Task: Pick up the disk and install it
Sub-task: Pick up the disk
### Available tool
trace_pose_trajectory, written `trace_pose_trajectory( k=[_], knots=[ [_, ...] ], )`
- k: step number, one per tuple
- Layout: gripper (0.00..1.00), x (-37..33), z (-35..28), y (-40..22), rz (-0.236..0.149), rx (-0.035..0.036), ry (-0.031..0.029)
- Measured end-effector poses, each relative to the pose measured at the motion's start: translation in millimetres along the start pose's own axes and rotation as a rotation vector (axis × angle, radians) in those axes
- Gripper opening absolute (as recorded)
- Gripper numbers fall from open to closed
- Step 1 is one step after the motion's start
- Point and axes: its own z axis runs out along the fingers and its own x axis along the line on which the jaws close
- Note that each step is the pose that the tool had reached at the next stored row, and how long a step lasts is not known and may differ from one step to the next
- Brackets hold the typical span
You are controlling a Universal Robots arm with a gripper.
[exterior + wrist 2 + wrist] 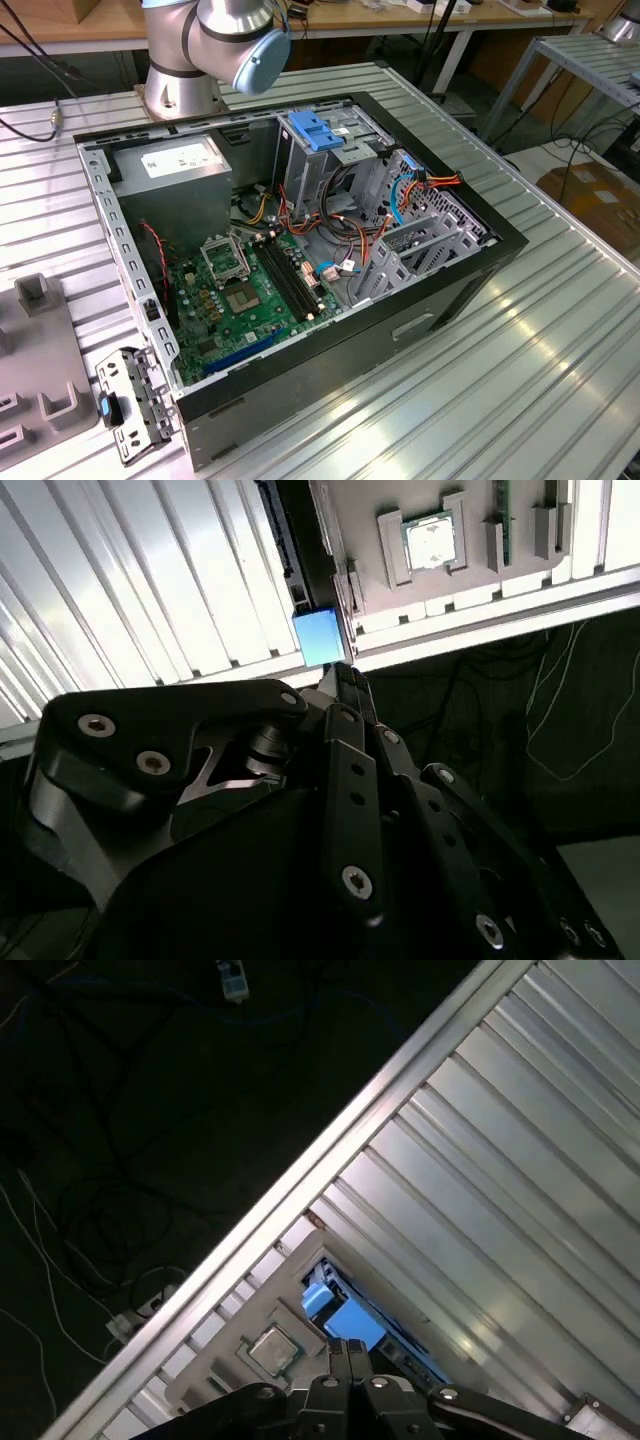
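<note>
The disk (130, 405) stands on its edge in the end of a grey fixture, near the table's edge. It has a metal face and a blue end. In the second wrist view it is a narrow dark strip with a blue end (320, 635) (345, 1318) close to the table's edge. My gripper (345, 675) (350, 1348) hangs well above that blue end. Its black fingers are pressed together, shut, with nothing between them.
The grey fixture (470, 585) (45, 340) holds a processor chip (430, 540) and lies along the table's edge. Beyond the edge is dark floor with cables. Inside the case are a motherboard (240, 290), a power-supply box (185, 175), a blue latch (315, 130) and loose wires.
</note>
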Motion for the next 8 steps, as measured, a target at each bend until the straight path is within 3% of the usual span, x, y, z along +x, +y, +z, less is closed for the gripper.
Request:
trace_pose_trajectory(
  k=[1, 8],
  knots=[
    [0.11, 0.0, 0.0, 0.0, -0.036, 0.0017, 0.0017],
    [0.11, -0.1, 0.0, -0.1, -0.161, 0.0069, 0.0071]
  ],
)
